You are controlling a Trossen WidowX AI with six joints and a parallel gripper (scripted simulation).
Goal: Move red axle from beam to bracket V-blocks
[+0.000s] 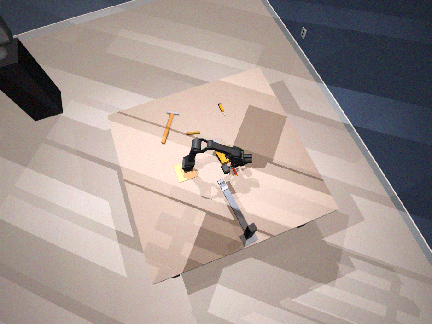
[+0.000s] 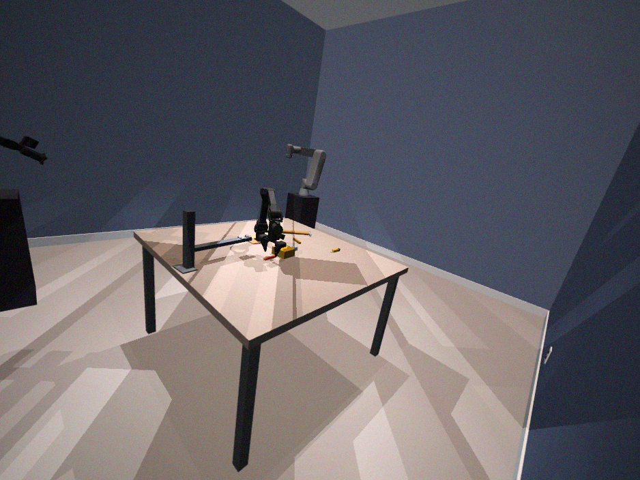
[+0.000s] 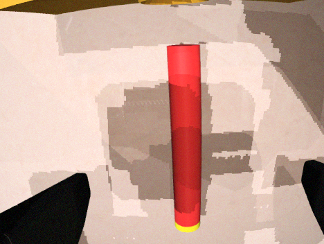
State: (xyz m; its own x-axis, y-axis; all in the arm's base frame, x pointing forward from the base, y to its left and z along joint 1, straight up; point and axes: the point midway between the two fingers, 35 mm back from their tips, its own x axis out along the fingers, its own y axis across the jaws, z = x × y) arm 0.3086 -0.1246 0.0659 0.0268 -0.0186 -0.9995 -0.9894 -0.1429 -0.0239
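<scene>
In the top view, a hammer (image 1: pixel 167 128) (image 2: pixel 296 232) lies left of centre, probably unrelated to the job. Below it, the black arm rises from a yellow plate (image 1: pixel 180 175) and arches rightward, bringing its claw (image 1: pixel 234 168) (image 2: pixel 271 251) (image 3: pixel 199 180) down over the work near the middle. A yellow block (image 1: pixel 222 158) (image 2: pixel 285 252) (image 3: pixel 86 6), presumably the beam, sits at centre. Just below and right lies the red axle (image 1: pixel 234 171) (image 2: pixel 269 258) (image 3: pixel 186 138), outside the block, flat on the table. The claw is released: in the wrist view its black fingers stand wide at lower left and lower right, the axle between but untouched, likely spread so they can close across it. Further right and lower, a grey bracket (image 1: pixel 236 209) (image 2: pixel 188 237) reaches from its post towards centre, offering V-blocks (image 1: pixel 224 186) (image 2: pixel 243 238) at its tip, apparently to cradle the axle; that placing remains undone.
</scene>
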